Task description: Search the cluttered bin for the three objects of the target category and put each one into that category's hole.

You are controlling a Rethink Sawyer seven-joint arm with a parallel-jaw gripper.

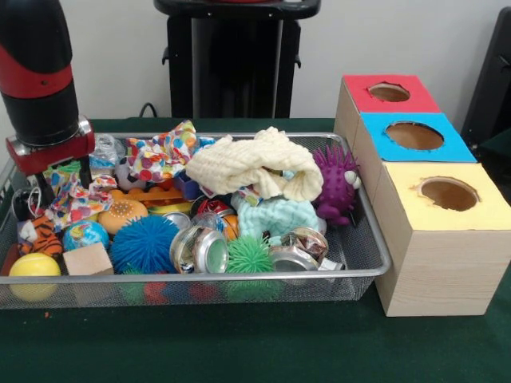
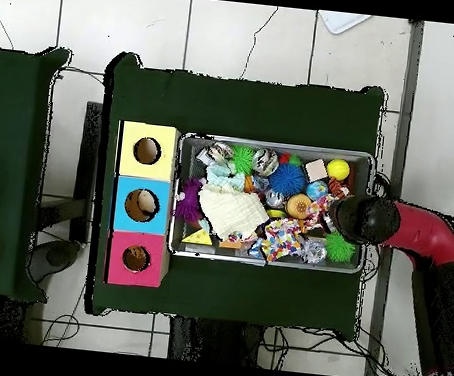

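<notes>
The jaws (image 1: pixel 32 187) sit low in the bin's (image 1: pixel 363 239) left end among patterned cloth (image 1: pixel 76 199); they are open. We judge the search step underway: next, secure one target and carry it to the holed boxes (image 1: pixel 435 231) alongside.

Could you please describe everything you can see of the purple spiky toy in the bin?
The purple spiky toy is a rubbery-looking creature covered in soft pointed spikes, with a small pale patch on its side. It stands upright at the end of the wire mesh bin nearest the three boxes, leaning against the bin's wall. The cream knitted cloth presses against it on one side, and the pale blue knitted item lies just beside its base. Overhead, it sits next to the blue-topped box.
</notes>
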